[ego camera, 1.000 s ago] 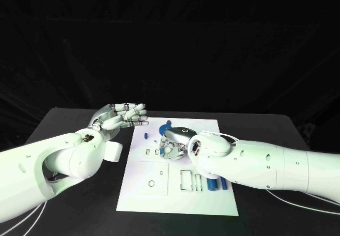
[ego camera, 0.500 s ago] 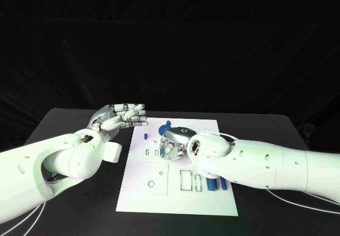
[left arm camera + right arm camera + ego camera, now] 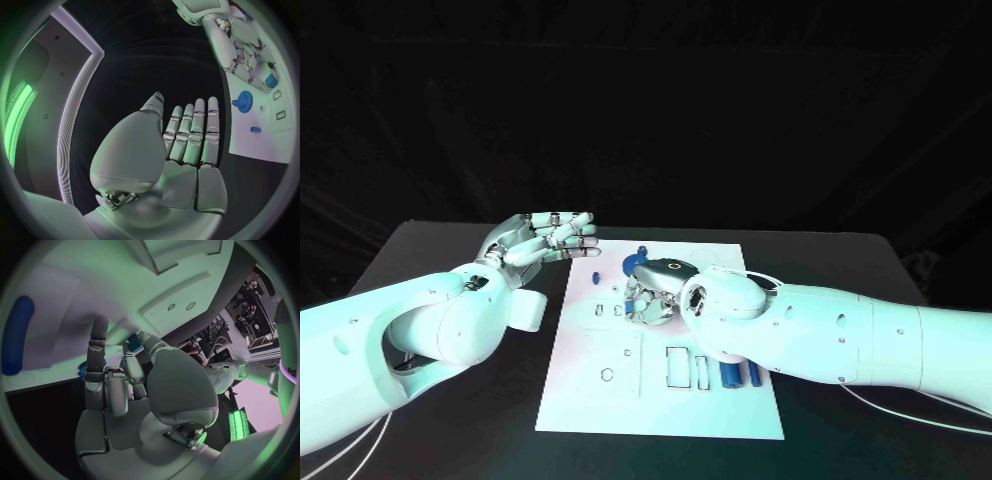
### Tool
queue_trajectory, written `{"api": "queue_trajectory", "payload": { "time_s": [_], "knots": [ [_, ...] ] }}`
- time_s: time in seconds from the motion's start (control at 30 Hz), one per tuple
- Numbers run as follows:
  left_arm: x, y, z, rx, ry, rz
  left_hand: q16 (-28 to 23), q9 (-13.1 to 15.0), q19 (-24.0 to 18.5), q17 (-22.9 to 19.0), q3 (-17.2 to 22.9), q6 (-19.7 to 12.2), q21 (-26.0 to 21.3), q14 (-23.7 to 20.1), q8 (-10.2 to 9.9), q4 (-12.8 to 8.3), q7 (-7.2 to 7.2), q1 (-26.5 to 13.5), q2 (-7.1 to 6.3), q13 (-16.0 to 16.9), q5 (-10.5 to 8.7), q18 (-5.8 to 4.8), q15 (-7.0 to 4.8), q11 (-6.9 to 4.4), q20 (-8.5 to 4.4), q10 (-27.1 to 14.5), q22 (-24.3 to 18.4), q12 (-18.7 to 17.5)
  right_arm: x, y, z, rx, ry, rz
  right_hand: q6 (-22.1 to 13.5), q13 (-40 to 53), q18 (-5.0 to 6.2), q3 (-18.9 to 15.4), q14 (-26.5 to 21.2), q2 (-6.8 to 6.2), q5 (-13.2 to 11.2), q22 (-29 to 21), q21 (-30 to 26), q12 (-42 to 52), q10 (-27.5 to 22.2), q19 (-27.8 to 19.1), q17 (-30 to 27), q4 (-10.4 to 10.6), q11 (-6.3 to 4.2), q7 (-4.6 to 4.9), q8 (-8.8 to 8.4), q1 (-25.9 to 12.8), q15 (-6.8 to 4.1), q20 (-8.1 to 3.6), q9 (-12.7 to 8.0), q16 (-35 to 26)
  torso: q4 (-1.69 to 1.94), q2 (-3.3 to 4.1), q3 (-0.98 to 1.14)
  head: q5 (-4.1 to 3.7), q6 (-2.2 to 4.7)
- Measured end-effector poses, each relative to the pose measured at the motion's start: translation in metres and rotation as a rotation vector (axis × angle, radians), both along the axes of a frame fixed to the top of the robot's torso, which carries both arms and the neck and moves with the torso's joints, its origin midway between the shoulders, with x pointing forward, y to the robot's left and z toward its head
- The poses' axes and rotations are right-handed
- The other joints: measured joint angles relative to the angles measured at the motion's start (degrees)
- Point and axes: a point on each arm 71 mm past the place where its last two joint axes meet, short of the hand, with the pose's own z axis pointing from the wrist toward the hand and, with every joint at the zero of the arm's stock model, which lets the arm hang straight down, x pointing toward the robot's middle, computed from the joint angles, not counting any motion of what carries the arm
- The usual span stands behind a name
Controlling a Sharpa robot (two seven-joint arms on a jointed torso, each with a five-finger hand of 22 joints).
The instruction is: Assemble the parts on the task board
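Note:
The white task board [image 3: 620, 402] lies in the middle of the black table. My right hand [image 3: 651, 292] reaches down onto the board's far half, fingers curled in, and pinches a small blue part [image 3: 270, 80] at its fingertips; the same blue part [image 3: 82, 371] shows between its fingers. A blue gear [image 3: 242, 100] stands on the board just beyond that hand, with a small blue piece [image 3: 593, 273] near the board's left edge. My left hand [image 3: 540, 238] is raised off the board's far left corner, fingers apart and holding nothing [image 3: 181, 145].
Two long blue pieces [image 3: 743, 373] lie side by side on the board's right half, by my right forearm. Rectangular and round recesses [image 3: 679, 366] mark the board's near half. Black table surface [image 3: 488, 420] surrounds the board.

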Motion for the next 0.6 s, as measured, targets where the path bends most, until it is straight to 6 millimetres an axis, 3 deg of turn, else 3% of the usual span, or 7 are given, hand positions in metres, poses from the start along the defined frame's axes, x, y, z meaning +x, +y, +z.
{"api": "queue_trajectory", "payload": {
  "time_s": [0.2,0.37,0.6],
  "knots": [
    [0.0,0.0002,0.0,0.0,0.001,0.0,0.0,0.0,0.0,0.0,0.0,0.0,0.0,0.0,0.0,0.0,0.0,0.0,0.0,0.0,0.0,0.0,0.0,0.0,0.0,0.0,0.0,0.0,0.0004,0.0006,0.0,0.0,-0.002,0.0,-0.5,-0.3,0.0,-0.3,0.0,-0.26,0.0,-1.7,-1.8,-0.3,-0.3,0.0,0.0,0.3,0.32,0.08,-0.46,-0.2,0.4,0.35,-0.3,0.0,0.01,-0.01,0.0,-0.01,0.0],
    [0.0,0.0003,-0.0001,0.0,0.001,0.0,0.0,0.0,0.0,0.0,0.0,0.0,0.0,0.0,0.0,0.0,0.0,0.0,0.0,0.0,0.0,0.0,0.0,0.0,0.0,0.0,0.0,0.0,0.0002,0.001,-0.0003,0.001,-0.002,0.001,-2.0,-1.1,0.0,-2.2,0.0,-2.16,0.1,-2.5,-3.6,-1.2,-1.2,0.0,0.0,0.9,0.84,0.56,-1.66,-1.5,0.81,0.82,-0.8,0.0,0.01,-0.01,0.0,-0.04,0.02],
    [0.0003,0.001,-0.0004,0.002,0.003,0.001,0.0,0.0,0.0,0.0,0.0,0.0,0.0,0.0,0.0,0.0,0.0,0.0,0.0,0.0,0.0,0.0,0.0,0.0,0.0,0.0,0.0,0.0,-0.0014,-0.0002,0.0004,0.013,-0.009,0.001,-4.3,-2.0,0.07,-9.3,0.0,-3.35,-2.0,-2.6,-6.2,-2.0,-2.5,-0.1,0.0,3.5,1.67,1.45,-2.83,-1.9,1.64,1.53,-1.8,-0.2,0.01,-0.01,0.02,-0.07,0.12]
  ]
}}
